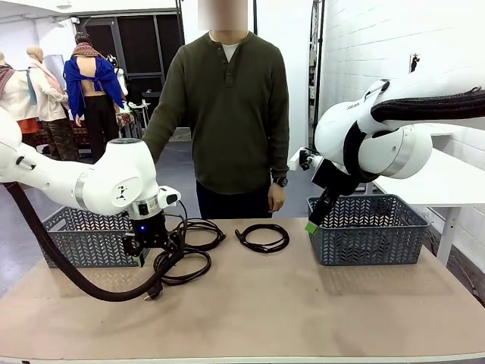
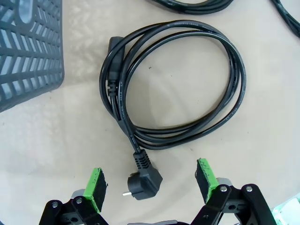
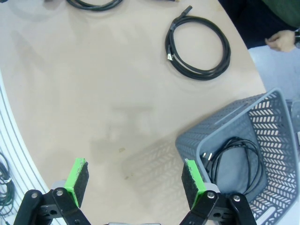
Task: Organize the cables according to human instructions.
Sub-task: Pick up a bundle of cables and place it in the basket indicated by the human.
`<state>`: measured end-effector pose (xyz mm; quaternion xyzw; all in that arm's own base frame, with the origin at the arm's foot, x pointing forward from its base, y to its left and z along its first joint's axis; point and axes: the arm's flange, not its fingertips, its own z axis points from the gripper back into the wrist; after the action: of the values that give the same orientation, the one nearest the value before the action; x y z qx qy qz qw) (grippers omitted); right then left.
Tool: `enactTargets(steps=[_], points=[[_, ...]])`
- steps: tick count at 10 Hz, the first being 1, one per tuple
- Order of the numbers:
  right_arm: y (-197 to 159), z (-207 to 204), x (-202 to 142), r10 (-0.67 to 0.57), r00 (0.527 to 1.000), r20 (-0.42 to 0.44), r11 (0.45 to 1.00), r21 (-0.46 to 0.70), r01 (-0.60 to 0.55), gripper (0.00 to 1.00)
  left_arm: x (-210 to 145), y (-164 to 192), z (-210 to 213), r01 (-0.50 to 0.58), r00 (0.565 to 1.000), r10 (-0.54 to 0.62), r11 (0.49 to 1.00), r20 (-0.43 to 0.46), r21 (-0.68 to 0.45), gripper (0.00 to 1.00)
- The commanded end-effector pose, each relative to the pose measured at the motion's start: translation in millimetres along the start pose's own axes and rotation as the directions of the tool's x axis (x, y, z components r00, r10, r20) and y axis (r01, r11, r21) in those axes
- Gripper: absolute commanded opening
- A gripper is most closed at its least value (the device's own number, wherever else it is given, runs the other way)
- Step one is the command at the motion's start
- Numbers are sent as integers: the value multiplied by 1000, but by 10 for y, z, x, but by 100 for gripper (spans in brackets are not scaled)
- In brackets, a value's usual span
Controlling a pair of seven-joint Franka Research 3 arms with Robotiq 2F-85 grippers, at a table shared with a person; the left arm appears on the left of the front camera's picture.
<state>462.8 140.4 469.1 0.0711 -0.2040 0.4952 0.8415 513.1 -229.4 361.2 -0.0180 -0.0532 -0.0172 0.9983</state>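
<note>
Three black cables lie coiled on the table in front of the human (image 1: 231,114). One coil (image 1: 189,277) lies under my left gripper (image 1: 148,249), a second (image 1: 216,239) just behind it, a third (image 1: 282,243) at mid-table. In the left wrist view my left gripper (image 2: 151,182) hangs open just above the near coil (image 2: 236,79), its plug (image 2: 144,180) between the green pads (image 2: 96,187). My right gripper (image 1: 312,225) is open over the right basket's left edge. In the right wrist view, my right gripper (image 3: 135,182) faces the table, and another cable (image 3: 232,140) lies inside that basket (image 3: 220,129).
A grey mesh basket (image 1: 79,239) stands at the table's left, and its corner (image 2: 28,47) is close to the near coil. The matching basket (image 1: 371,231) stands at the right. The person's hand (image 3: 281,40) hangs beside the far edge. My left arm's thick hose (image 1: 76,280) loops over the table.
</note>
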Motion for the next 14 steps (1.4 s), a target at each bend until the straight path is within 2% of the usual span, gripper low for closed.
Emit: enactTargets(steps=[1, 8, 14], points=[[8, -5, -2, -3, 1000, -2, 1000, 0, 3, 100, 119, -45, -74, -48, 999, 48, 999, 5, 13, 100], [8, -5, -2, -3, 1000, -2, 1000, 0, 3, 100, 377, 0, -280, -70, 998, 70, 997, -9, 16, 100], [8, -5, -2, -3, 1000, -2, 1000, 0, 3, 100, 442, 41, -397, -78, 997, 78, 997, -16, 16, 100]])
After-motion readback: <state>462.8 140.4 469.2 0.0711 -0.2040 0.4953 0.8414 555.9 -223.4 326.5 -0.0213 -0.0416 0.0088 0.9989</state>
